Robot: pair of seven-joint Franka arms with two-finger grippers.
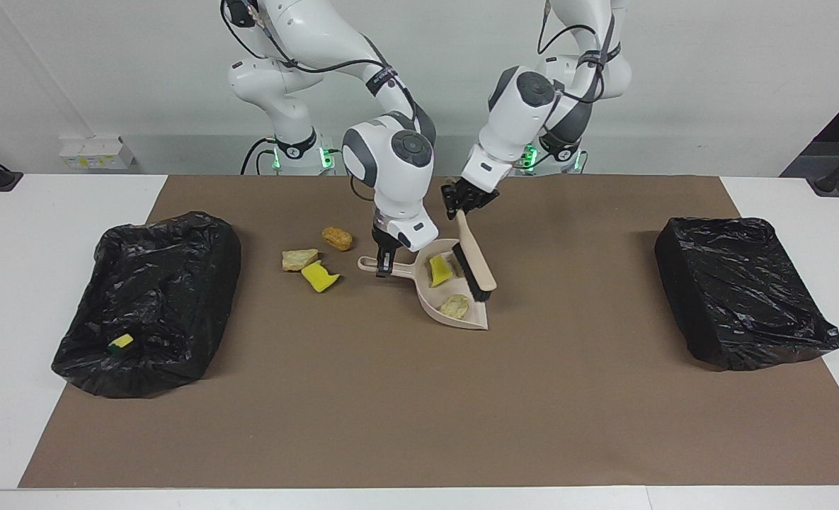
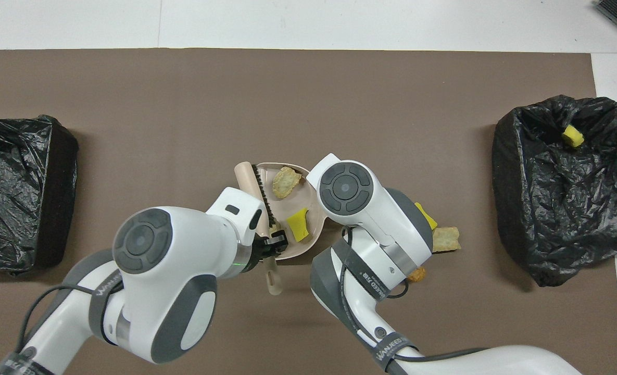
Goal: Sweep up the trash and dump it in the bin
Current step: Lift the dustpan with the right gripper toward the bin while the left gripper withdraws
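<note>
The beige dustpan [image 1: 470, 319] [image 2: 300, 200] lies mid-table, and my right gripper [image 1: 386, 263] is shut on its handle. Three pieces of trash lie in the pan: a yellow sponge piece [image 1: 439, 270] [image 2: 299, 229] and two tan chunks [image 1: 454, 306] [image 2: 286, 182]. My left gripper [image 1: 459, 200] [image 2: 272, 245] is shut on the handle of the black-bristled brush [image 1: 476, 268] [image 2: 253, 185]. The slanted brush head is at the pan's side toward the left arm's end. On the mat toward the right arm's end lie an orange-brown chunk [image 1: 337, 238], a tan chunk [image 1: 299, 259] and a yellow sponge piece [image 1: 318, 276].
A black-bagged bin [image 1: 150, 301] [image 2: 563, 187] at the right arm's end holds a yellow sponge scrap [image 1: 120, 343] [image 2: 573, 136]. Another black-bagged bin [image 1: 741, 290] [image 2: 19, 192] stands at the left arm's end. A brown mat [image 1: 419, 404] covers the table.
</note>
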